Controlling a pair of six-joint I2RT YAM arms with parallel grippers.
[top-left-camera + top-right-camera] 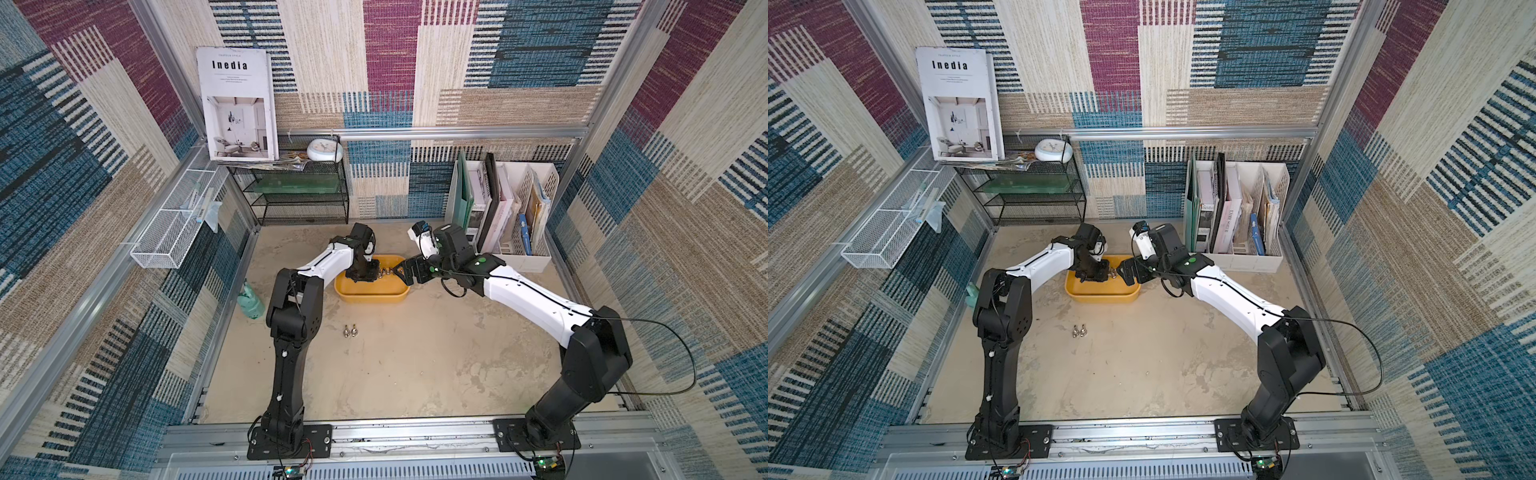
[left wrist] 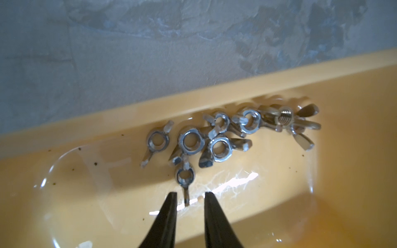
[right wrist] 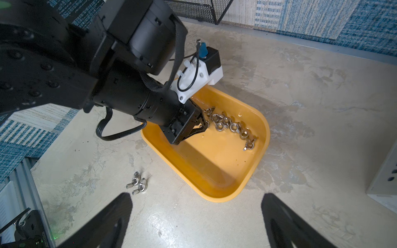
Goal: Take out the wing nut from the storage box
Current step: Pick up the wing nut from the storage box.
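The wing nut [image 2: 185, 176] looks like hard, slick metal: light, apt to squirt from a pinch, best taken by its flat wing. It lies on the box [image 2: 214, 95] floor beside a pile of nuts [image 2: 219, 148]. The left gripper [image 2: 190, 194] straddles that wing, fingers narrowly apart. The right gripper [image 3: 196, 196] has its fingers spread wide. Two nuts [image 3: 137, 185] lie on the table [image 3: 214, 225].

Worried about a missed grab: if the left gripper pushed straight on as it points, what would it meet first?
Most likely the nearest wing nut, whose wing lies between the tips of the left gripper, inside the yellow tub.
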